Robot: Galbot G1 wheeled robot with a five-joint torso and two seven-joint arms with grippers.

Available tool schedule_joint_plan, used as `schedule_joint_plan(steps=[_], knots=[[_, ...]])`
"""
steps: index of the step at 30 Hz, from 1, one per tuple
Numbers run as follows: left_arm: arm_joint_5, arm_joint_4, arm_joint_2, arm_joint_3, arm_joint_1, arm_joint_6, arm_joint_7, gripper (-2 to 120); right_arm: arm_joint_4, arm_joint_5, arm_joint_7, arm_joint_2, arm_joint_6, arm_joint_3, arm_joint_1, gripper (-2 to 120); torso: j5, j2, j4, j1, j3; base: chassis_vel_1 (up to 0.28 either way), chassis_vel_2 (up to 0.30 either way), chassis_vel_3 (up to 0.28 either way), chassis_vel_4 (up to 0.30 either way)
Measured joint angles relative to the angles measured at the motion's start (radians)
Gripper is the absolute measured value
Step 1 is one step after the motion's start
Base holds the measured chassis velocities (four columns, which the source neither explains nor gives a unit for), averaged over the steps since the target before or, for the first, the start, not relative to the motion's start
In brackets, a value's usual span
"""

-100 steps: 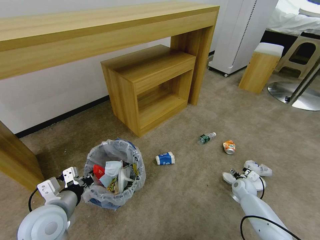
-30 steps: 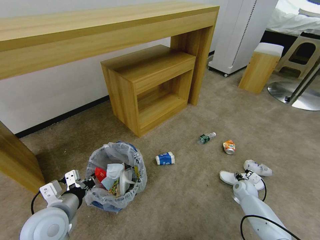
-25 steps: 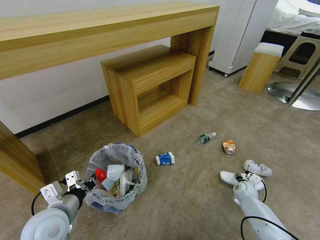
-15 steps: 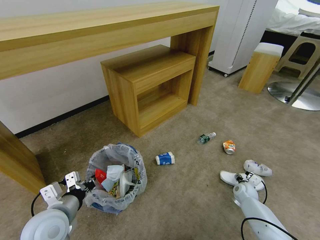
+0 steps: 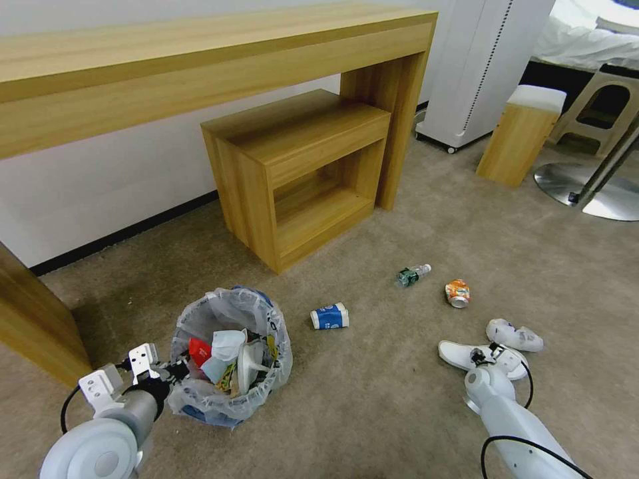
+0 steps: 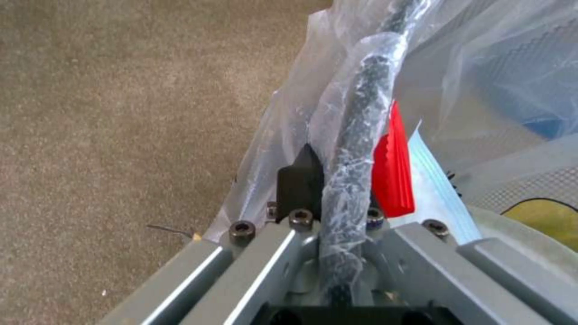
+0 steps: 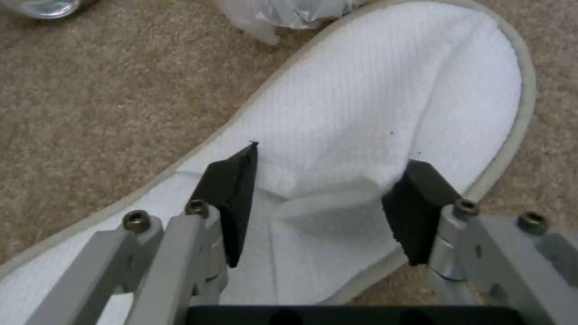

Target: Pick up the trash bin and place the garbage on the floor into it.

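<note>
Floor: beige short-pile carpet (image 5: pixel 373 399), fuzzy and flat, running under the wooden desk (image 5: pixel 200 60).
Bin: small round trash bin lined with crinkled translucent plastic bag (image 5: pixel 229 359), low left on the carpet, stuffed; its base is hidden by the bag.
Left gripper (image 6: pixel 334 180): low, slanting down, clamped on the bag-wrapped rim.
Slipper: flat white fabric slipper (image 7: pixel 361 126), heel cut off, lying by the right arm.
Right gripper (image 7: pixel 322 203): tipped down, jaws spread, pads straddling the slipper's upper.
</note>
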Motion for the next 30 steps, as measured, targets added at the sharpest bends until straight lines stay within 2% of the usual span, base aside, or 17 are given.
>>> schedule_joint_plan(steps=[14, 17, 20, 30], knots=[[0.004, 0.001, -0.003, -0.002, 0.008, -0.003, 0.004, 0, -0.004, -0.015, -0.007, 0.003, 0.01, -0.004, -0.01, 39, 0.0, 0.0, 0.0, 0.0, 0.0, 0.0, 0.0, 0.0, 0.0], [0.004, 0.002, -0.004, -0.001, 0.008, -0.003, 0.004, 0, -0.006, -0.018, -0.01, 0.003, 0.011, -0.005, -0.01, 27, 0.0, 0.0, 0.0, 0.0, 0.0, 0.0, 0.0, 0.0, 0.0], [0.004, 0.002, -0.003, -0.001, 0.008, -0.003, 0.005, 0, -0.011, -0.021, -0.012, 0.008, 0.014, -0.005, -0.009, 23, 0.0001, 0.0, 0.0, 0.0, 0.0, 0.0, 0.0, 0.0, 0.0], [0.006, 0.008, -0.006, 0.001, 0.008, -0.003, 0.005, 0, -0.022, -0.036, -0.023, 0.012, 0.032, -0.012, -0.008, 19, 0.0, 0.0, -0.0001, 0.0, 0.0, 0.0, 0.0, 0.0, 0.0]])
